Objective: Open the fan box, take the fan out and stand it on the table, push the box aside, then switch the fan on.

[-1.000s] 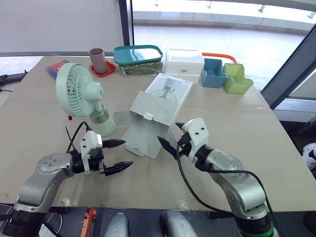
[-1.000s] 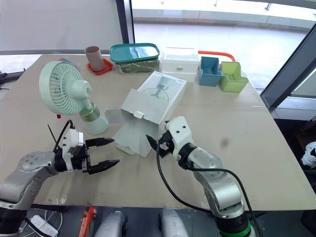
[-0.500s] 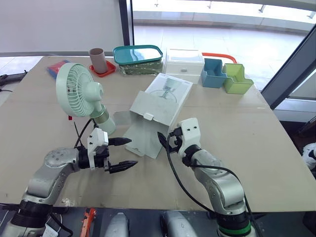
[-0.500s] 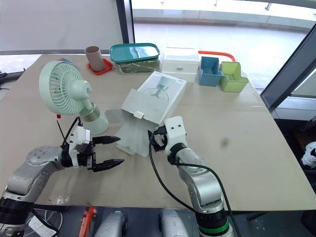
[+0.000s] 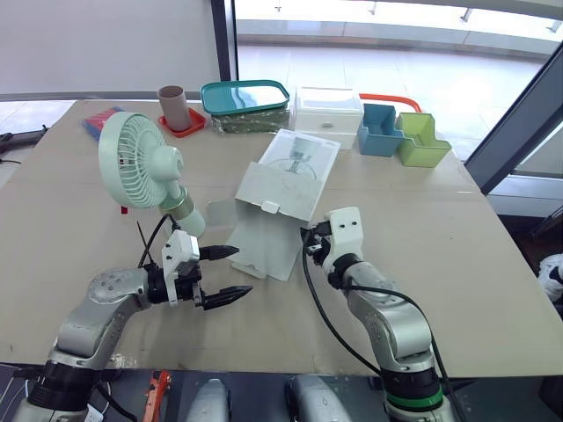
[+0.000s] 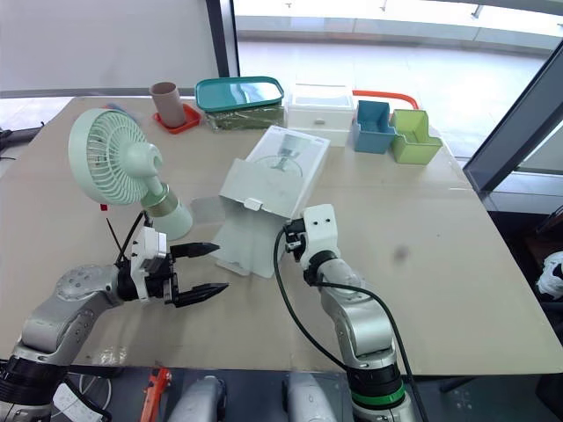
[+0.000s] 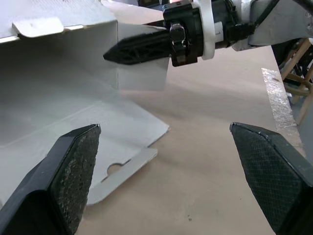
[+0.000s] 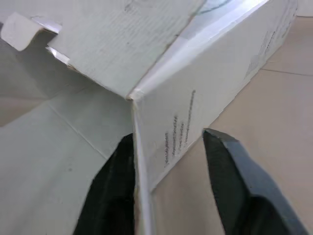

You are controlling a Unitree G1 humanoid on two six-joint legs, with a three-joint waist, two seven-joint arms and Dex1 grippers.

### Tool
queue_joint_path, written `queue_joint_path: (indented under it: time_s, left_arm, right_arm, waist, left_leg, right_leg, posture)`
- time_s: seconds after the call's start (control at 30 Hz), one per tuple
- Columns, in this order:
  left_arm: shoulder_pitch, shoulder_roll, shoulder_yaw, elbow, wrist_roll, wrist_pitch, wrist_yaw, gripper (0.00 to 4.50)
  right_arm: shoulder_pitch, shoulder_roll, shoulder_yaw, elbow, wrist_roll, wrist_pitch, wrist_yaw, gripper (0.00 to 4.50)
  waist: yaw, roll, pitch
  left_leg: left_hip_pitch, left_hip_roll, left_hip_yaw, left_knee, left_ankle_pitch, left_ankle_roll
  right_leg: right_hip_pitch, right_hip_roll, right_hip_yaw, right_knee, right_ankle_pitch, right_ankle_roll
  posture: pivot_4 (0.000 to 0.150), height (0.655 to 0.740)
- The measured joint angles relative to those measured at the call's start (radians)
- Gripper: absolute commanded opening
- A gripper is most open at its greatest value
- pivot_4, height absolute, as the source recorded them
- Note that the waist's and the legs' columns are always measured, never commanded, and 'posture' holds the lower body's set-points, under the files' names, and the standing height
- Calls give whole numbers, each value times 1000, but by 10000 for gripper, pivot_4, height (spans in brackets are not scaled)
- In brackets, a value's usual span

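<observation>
Head view: right gripper (image 5: 306,247) just slid up against the box (image 5: 290,176), nudging it toward 3; fan (image 5: 141,163) stands at its 9 o'clock. Left wrist: left gripper (image 7: 164,161) wide open, hovering. Right wrist: fingers parted astride the box corner, so I'd say the push-aside is underway.

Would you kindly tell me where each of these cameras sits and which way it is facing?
Left and right eye views: on the head, facing forward and down over the table, fan and fan box; both arms show, with left hand and right hand.
Left wrist view: on the left arm, facing along its open fingers toward the fan box and the right hand.
Right wrist view: on the right arm, facing the fan box's side past its own fingers.
Shared: every view shows the fan box.
</observation>
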Motion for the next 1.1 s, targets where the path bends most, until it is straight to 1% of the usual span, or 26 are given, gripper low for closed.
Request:
queue_joint_path:
  time_s: [0.03,0.07,0.53,0.73,0.83,0.87,0.9,0.93,1.0,1.1]
  left_arm:
    - [0,0,0,-2,0,1,3,45000]
    - [0,0,0,-4,0,2,5,45000]
    - [16,-23,-4,-19,-1,6,27,45000]
    - [16,-33,-12,-33,-2,8,24,45000]
    - [16,-34,-27,-38,-2,8,16,45000]
    - [14,-34,-34,-38,-1,7,15,45000]
    - [15,-34,-34,-37,-1,7,14,45000]
    - [13,-34,-35,-36,-1,7,14,45000]
    - [10,-35,-37,-35,-1,7,14,45000]
    - [-14,-44,-42,-30,-1,7,14,45000]
  right_arm:
    - [-2,3,0,2,0,-4,-1,2059]
    - [-3,4,-2,5,-3,-6,-4,504]
    - [13,-6,-15,7,-17,-16,-4,504]
    - [65,-40,-88,-40,-13,-16,0,504]
    - [128,-74,-193,-86,12,-15,3,504]
    - [160,-96,-260,-107,24,-15,3,504]
    - [172,-104,-284,-112,27,-15,3,504]
    - [206,-117,-358,-131,41,-11,1,504]
    - [223,-119,-395,-140,51,-6,0,504]
    - [278,-134,-510,-158,83,1,-3,504]
  waist:
    - [0,0,0]
    - [0,0,0]
    - [0,0,0]
    - [5,0,0]
    - [9,0,0]
    - [10,0,0]
    - [10,0,0]
    - [8,0,0]
    - [7,0,0]
    - [7,1,-1]
  left_leg:
    - [0,0,0,0,0,0]
    - [0,0,0,0,0,0]
    - [0,0,0,0,0,0]
    - [0,-1,0,0,0,0]
    - [-1,-2,-1,0,0,0]
    - [-1,-3,-1,0,0,0]
    - [-1,-2,-1,0,0,1]
    - [-1,-2,-1,0,0,1]
    - [0,-1,0,0,0,1]
    - [1,-1,0,0,0,1]
  right_leg:
    - [0,0,0,0,0,0]
    - [0,0,0,0,0,0]
    - [0,0,0,0,0,0]
    - [1,-1,0,-1,0,1]
    - [1,-2,0,-1,-1,2]
    - [1,-2,0,-1,-1,2]
    - [1,-2,0,-1,-1,2]
    - [1,-1,0,-1,-1,1]
    - [1,0,0,-1,-1,2]
    - [2,0,1,-1,-1,2]
  posture:
    - [1500,7400]
    - [1500,7400]
    - [1500,7400]
    - [1500,7400]
    - [1500,7400]
    - [1500,7400]
    - [1500,7400]
    - [1500,7400]
    - [1500,7400]
    - [1500,7400]
